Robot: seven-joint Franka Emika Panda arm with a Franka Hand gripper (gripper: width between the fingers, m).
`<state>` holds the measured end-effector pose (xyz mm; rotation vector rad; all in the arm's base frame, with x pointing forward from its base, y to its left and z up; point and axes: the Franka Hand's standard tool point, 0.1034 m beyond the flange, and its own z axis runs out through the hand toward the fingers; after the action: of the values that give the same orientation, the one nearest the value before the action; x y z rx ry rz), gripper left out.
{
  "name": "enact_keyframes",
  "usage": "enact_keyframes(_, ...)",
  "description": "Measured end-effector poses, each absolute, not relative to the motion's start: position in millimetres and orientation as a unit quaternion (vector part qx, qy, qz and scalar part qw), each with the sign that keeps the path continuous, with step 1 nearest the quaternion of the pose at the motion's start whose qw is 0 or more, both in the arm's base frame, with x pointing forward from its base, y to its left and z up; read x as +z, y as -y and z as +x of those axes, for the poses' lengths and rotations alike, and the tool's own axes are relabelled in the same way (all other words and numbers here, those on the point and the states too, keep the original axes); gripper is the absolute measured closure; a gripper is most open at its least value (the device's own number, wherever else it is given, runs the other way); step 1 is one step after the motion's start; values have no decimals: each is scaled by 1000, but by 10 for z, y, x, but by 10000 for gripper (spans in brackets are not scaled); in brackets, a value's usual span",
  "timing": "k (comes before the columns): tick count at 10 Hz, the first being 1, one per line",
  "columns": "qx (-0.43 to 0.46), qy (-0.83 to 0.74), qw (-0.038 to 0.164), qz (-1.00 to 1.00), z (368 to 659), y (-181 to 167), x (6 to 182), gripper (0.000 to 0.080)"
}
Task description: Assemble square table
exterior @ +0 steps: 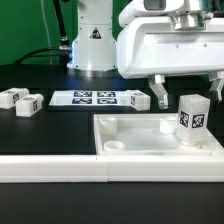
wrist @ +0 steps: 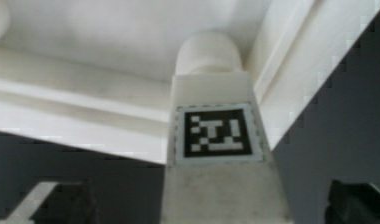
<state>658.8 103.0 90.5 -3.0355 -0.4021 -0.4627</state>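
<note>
We see the pincer (exterior: 187,101) spread wide, holding nothing. One leg (exterior: 193,122) stands upright between its fingers (exterior: 160,92), touching neither, in a corner of the top (exterior: 130,130) beneath the pincer. A loose leg (exterior: 137,98) lies off to the pincer's side, just beside the marker board (exterior: 95,97); two more legs (exterior: 30,103) lie farther beyond.

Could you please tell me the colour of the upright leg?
White leg with a black-and-white tag, clearest in the wrist view.
</note>
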Motion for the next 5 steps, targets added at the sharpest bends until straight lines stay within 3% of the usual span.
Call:
enact_keyframes(4,-20,129,34,-991,6618,-1089,866,150)
enact_keyframes(5,-34,128,34,-991,6697,-1096,864,150)
